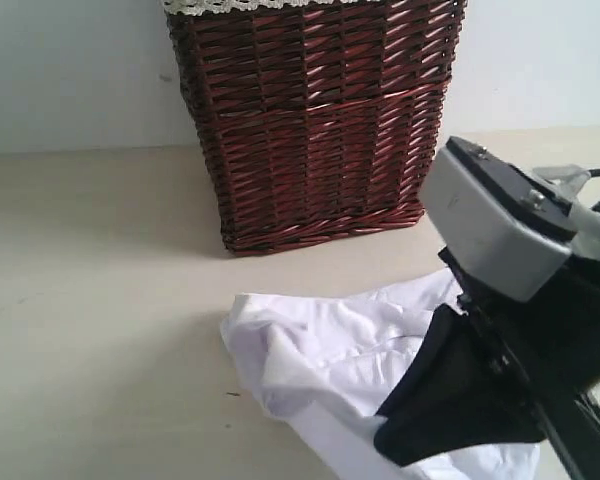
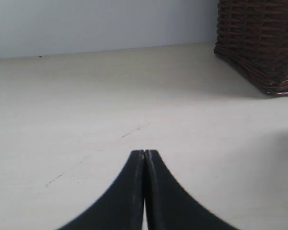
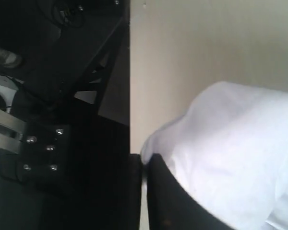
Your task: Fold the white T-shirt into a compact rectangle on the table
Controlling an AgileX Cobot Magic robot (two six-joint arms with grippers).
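Note:
The white T-shirt point(image 1: 310, 350) lies crumpled on the table point(image 1: 100, 300) in front of the basket, at the lower middle of the exterior view. My right gripper point(image 1: 388, 436) comes in from the lower right and holds up the shirt's near part. In the right wrist view its black fingers point(image 3: 144, 157) are shut with a strip of the white T-shirt point(image 3: 240, 163) pinched between them, close to the table's edge. My left gripper point(image 2: 144, 151) is shut and empty over the bare table point(image 2: 86, 96), away from the shirt.
A dark brown wicker basket point(image 1: 315, 120) with white lace trim stands at the back centre, also at the far corner of the left wrist view point(image 2: 259, 43). Beyond the table edge point(image 3: 130, 96) lies dark equipment point(image 3: 43, 148).

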